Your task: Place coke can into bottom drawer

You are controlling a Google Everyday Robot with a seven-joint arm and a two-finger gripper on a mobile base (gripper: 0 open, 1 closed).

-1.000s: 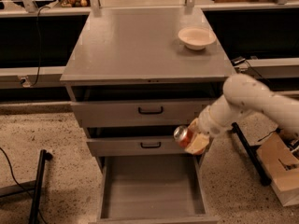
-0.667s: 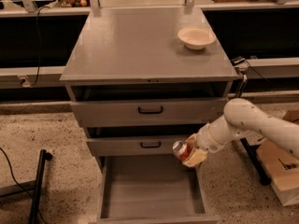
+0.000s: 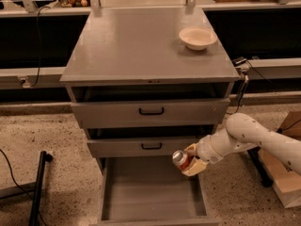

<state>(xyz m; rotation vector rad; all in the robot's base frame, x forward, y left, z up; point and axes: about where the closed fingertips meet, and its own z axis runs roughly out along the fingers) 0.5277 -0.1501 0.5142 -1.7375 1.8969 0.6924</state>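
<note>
The coke can (image 3: 180,159), red with a silver end, is held tilted in my gripper (image 3: 190,160), which is shut on it. The white arm reaches in from the right. The can hangs over the right side of the open bottom drawer (image 3: 150,187), a deep grey tray pulled out at the foot of the cabinet, just below the middle drawer's front. The drawer's floor shows nothing in it.
The two upper drawers (image 3: 150,111) with black handles stand slightly ajar. A cream bowl (image 3: 197,37) sits on the cabinet top at the back right. A cardboard box (image 3: 284,173) lies on the floor at the right, a black stand (image 3: 37,187) at the left.
The arm has moved down and left with the can, from beside the middle drawer's right edge to over the open bottom drawer.
</note>
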